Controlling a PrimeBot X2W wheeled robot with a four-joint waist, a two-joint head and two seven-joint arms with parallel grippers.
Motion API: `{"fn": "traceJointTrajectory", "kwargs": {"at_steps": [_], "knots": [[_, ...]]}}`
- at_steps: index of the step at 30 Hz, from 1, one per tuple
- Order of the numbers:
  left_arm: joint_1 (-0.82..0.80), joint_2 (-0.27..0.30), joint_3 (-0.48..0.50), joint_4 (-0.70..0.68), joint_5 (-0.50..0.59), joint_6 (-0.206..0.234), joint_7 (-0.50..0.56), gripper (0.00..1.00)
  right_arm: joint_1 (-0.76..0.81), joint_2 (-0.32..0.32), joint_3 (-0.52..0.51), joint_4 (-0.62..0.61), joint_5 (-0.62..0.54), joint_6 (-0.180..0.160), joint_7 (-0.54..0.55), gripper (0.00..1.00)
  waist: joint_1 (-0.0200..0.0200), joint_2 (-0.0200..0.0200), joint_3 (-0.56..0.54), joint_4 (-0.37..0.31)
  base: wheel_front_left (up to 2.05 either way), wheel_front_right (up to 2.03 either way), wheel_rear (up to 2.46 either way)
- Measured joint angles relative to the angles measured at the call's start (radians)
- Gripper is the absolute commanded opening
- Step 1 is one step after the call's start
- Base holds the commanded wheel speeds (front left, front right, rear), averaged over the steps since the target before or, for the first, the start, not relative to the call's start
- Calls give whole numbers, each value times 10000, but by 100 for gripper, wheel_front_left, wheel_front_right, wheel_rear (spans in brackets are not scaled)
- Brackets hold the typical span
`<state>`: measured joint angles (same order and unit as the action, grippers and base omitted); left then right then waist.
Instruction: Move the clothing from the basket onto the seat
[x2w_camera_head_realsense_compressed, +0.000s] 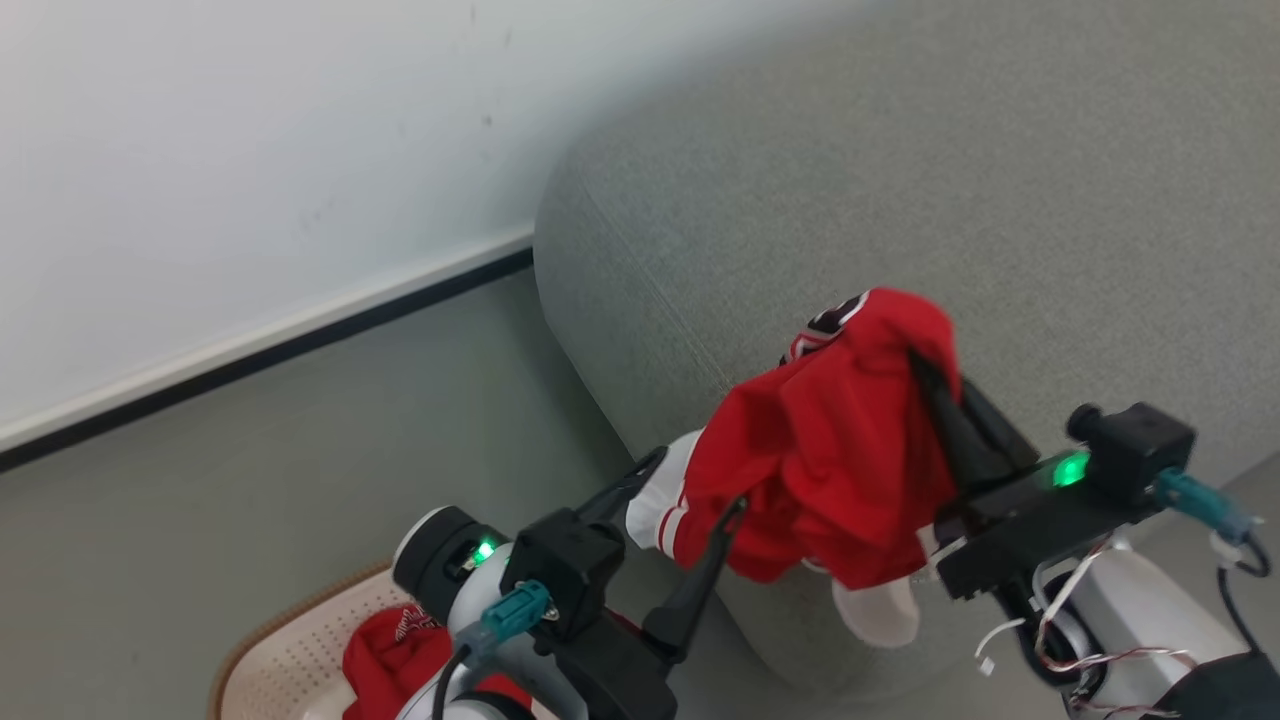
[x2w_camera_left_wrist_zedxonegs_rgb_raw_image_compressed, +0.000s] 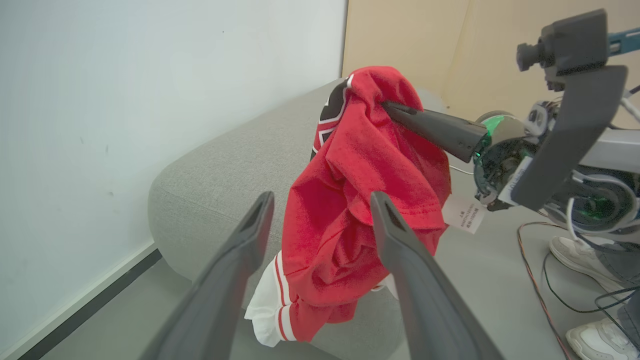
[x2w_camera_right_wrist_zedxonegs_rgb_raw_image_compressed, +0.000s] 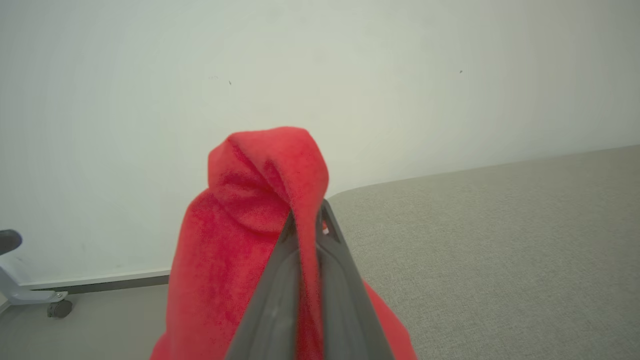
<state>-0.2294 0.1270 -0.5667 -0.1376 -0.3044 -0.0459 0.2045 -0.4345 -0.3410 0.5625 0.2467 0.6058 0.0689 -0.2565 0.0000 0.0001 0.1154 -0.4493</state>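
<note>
Nearest to us are the two long dark fingers of the left hand (x2w_camera_left_wrist_zedxonegs_rgb_raw_image_compressed: 322, 197), spread wide apart and holding nothing. They reach toward the lower folds of a red soft-fabric sports jersey with white and black trim (x2w_camera_left_wrist_zedxonegs_rgb_raw_image_compressed: 350, 165). From the head camera one finger seems to lie against the cloth, though we cannot tell whether it truly touches.

The right hand (x2w_camera_head_realsense_compressed: 918, 362) is closed tight on the top of that jersey, with a fold of red fabric pinched between its fingers (x2w_camera_right_wrist_zedxonegs_rgb_raw_image_compressed: 305, 215). The jersey hangs from this grip in a loose bunch, a small white tag (x2w_camera_left_wrist_zedxonegs_rgb_raw_image_compressed: 465, 214) dangling at its side. It hangs over the rounded corner of the large grey fabric-upholstered sofa (x2w_camera_head_realsense_compressed: 900, 150), its white-striped sleeve drooping down in front of the sofa's side.

At the lower left of the head view we see the cream-white perforated plastic laundry basket with a brown woven-look rim (x2w_camera_head_realsense_compressed: 290, 650). It stands on the floor beside the sofa, with another crumpled red jersey (x2w_camera_head_realsense_compressed: 385, 650) inside it.

The room has a plain white wall (x2w_camera_head_realsense_compressed: 250, 150) edged at the bottom by a black skirting strip (x2w_camera_head_realsense_compressed: 270, 355), and a smooth grey floor (x2w_camera_head_realsense_compressed: 300, 480). A pale beige panel (x2w_camera_left_wrist_zedxonegs_rgb_raw_image_compressed: 410, 35) rises beyond the sofa. Thin cables (x2w_camera_left_wrist_zedxonegs_rgb_raw_image_compressed: 540, 280) trail across the floor near a person's white shoes (x2w_camera_left_wrist_zedxonegs_rgb_raw_image_compressed: 575, 250).
</note>
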Motion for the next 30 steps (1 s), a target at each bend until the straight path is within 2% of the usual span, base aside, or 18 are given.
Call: {"fn": "traceJointTrajectory", "kwargs": {"at_steps": [8, 16, 24, 30], "knots": [[-499, -119, -527, -63, 109, -174, 355, 100, -292, 23, -1175, -113, 968, -88, 0, 0, 1, 0, 838, 4, 0, 0, 0], [-727, -155, -936, -437, 247, -259, 773, 100, -2504, 65, -2393, 744, 1814, -176, 184, 0, 1, 0, 1640, 595, 0, 0, 0], [-767, -136, -1168, -773, 520, -337, 1200, 100, -4799, -721, -3996, 2291, 2491, -711, 454, 0, 0, 1, 2555, 1354, 0, 0, 0], [-713, 284, -1016, -1093, 566, -316, 1384, 100, -5947, -1287, -5024, 3396, 2961, -1143, 464, 0, 1, 1, 3238, 1962, 0, 0, 0]]}}
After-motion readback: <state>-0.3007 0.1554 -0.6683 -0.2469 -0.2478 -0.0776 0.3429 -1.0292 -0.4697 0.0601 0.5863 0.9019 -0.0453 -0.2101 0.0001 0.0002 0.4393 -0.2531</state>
